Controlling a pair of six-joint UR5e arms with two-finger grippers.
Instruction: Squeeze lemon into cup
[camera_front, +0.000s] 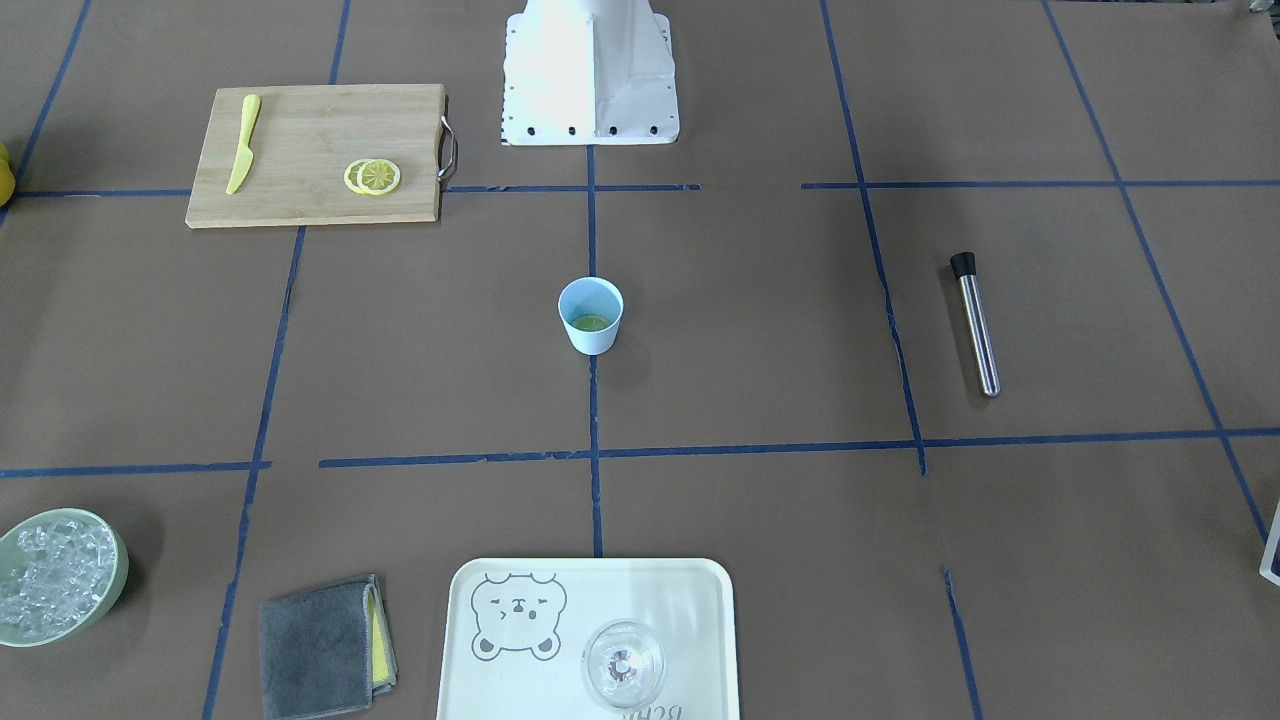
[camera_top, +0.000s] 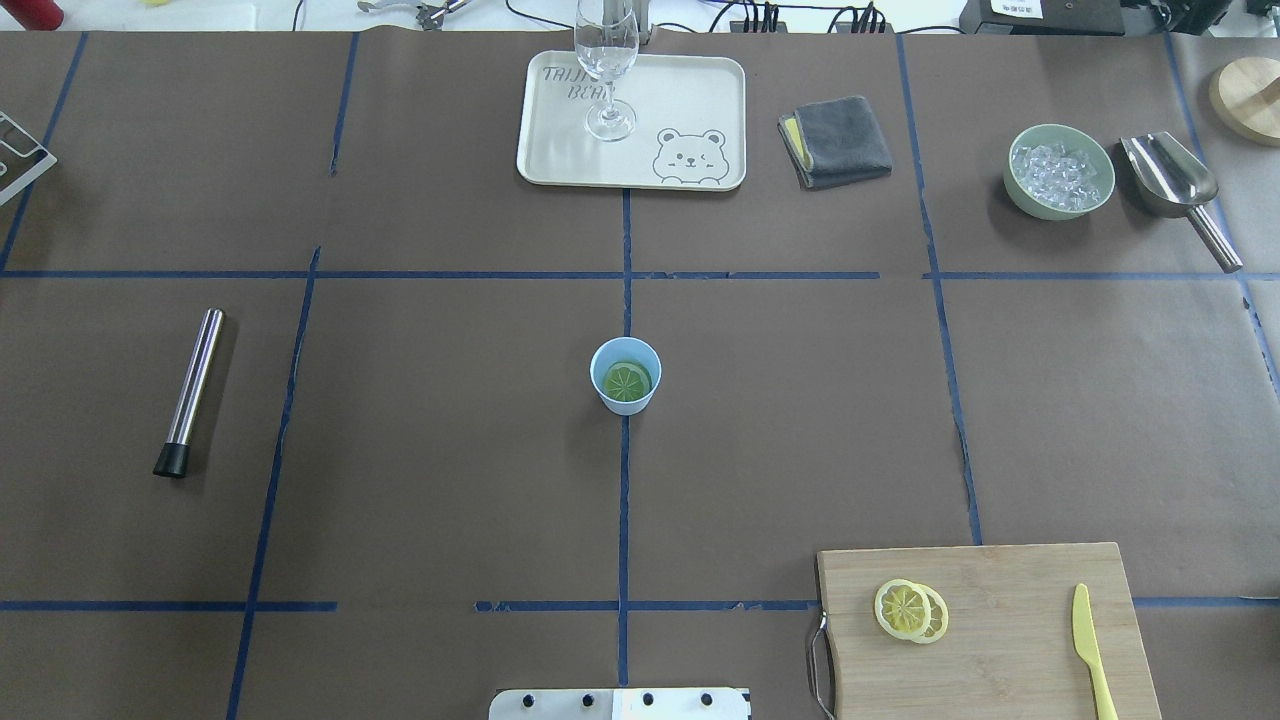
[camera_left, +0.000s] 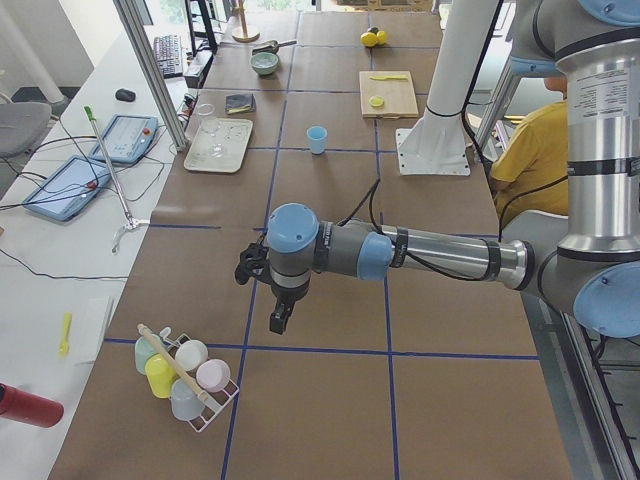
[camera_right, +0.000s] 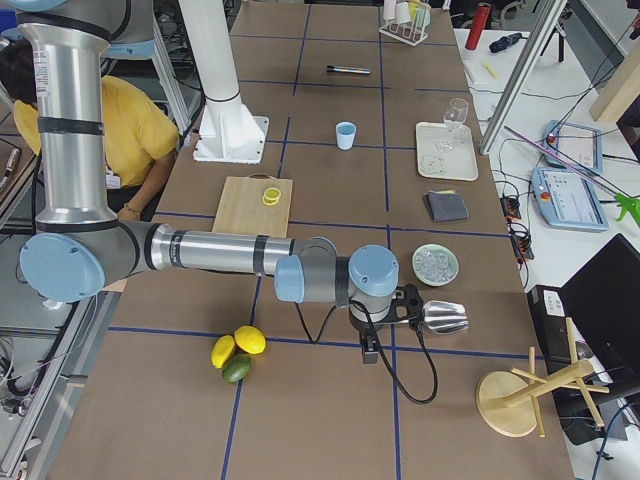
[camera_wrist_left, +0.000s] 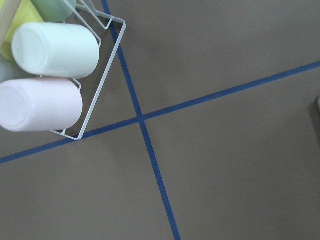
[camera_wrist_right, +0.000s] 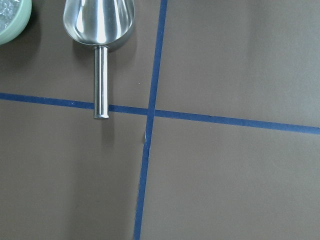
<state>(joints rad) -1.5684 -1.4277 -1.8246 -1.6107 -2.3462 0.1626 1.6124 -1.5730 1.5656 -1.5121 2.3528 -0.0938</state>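
On the brown-papered table, ruled with blue tape lines, both arms stand well apart from the centre.

The left arm extends over the table end near a wire rack. The left gripper points down above the paper. How far its fingers are spread cannot be told, but they hold nothing.

The right arm extends over the opposite end. The right gripper points down just beside a metal scoop. Its opening likewise cannot be told.

The bamboo cutting board carries two overlapping lemon slices and a yellow knife.

The light-blue cup stands upright at the table centre, on a tape line. A lime slice lies flat inside it, at the bottom, face up.
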